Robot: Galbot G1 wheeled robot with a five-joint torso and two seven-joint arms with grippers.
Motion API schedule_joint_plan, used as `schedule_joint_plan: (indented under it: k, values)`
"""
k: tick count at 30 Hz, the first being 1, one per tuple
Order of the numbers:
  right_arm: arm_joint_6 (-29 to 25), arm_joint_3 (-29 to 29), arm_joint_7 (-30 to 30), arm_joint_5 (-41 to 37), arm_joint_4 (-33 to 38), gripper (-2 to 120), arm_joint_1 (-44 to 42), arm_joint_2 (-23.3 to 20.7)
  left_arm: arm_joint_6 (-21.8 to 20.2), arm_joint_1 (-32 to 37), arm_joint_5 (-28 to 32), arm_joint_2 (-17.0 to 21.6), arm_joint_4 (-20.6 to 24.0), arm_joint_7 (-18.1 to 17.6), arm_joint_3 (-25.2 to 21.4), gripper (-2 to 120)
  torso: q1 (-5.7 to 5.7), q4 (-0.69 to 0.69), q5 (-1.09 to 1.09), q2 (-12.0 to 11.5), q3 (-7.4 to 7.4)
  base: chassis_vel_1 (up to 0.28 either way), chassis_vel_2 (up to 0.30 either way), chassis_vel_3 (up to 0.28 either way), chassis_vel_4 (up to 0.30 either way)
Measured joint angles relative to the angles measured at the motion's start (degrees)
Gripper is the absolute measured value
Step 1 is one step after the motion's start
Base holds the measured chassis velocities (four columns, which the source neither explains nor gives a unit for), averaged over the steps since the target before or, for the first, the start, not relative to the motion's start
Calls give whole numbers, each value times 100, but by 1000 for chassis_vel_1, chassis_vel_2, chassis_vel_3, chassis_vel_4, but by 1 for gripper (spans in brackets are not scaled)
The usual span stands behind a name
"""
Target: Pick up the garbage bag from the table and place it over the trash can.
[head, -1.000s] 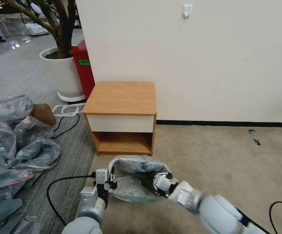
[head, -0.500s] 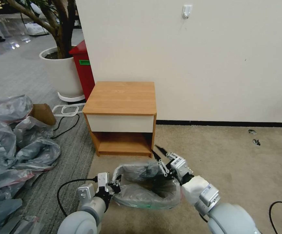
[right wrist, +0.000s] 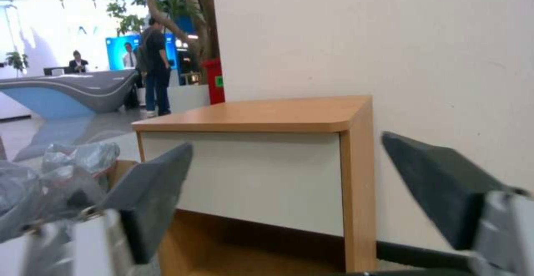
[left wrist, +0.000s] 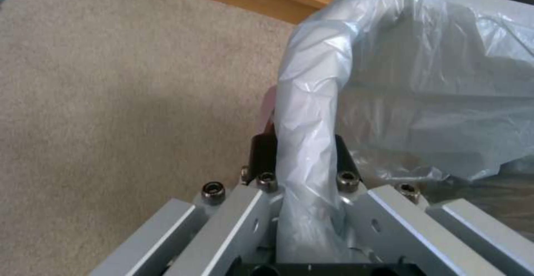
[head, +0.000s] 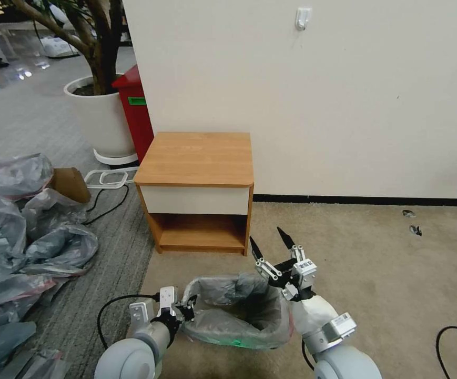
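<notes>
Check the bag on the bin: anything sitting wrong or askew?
Garbage bag is draped over the trash can, rim lumpy and bunched along the far side. Left gripper pinches a twisted rim fold; right gripper is open above it, holding nothing. No tear or spill visible.

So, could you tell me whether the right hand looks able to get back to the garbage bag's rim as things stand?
Probably yes: the right hand is open, raised just above the garbage bag draped over the trash can, with nothing between them. The left hand grips the opposite rim.

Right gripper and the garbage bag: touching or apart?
Apart. In the head view the right gripper is open and raised above the garbage bag, its fingers pointing up with carpet visible between them.
</notes>
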State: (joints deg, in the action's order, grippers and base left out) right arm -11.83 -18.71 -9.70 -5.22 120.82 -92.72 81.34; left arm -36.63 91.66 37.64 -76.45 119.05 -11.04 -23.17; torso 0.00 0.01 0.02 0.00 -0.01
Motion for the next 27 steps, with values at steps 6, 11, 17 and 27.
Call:
schedule_joint_plan:
  k: [6,11,17,27]
  values:
    - [-40,5,-62,2,-102,100,43,0,84,9,-44,-18,-26,41,10,19,0,-1,-2,0,0,0,0,0,0]
    - [-59,8,-144,4,-140,100,80,7,121,8,-196,17,-5,149,26,36,0,-2,-3,0,1,0,0,0,0]
    - [-53,14,-116,0,-186,100,104,26,333,60,-470,21,108,318,23,60,0,-2,-3,0,1,0,0,0,0]
    - [606,76,999,7,-158,100,8,162,1222,177,-703,59,413,617,8,96,0,-2,-2,0,1,0,0,0,0]
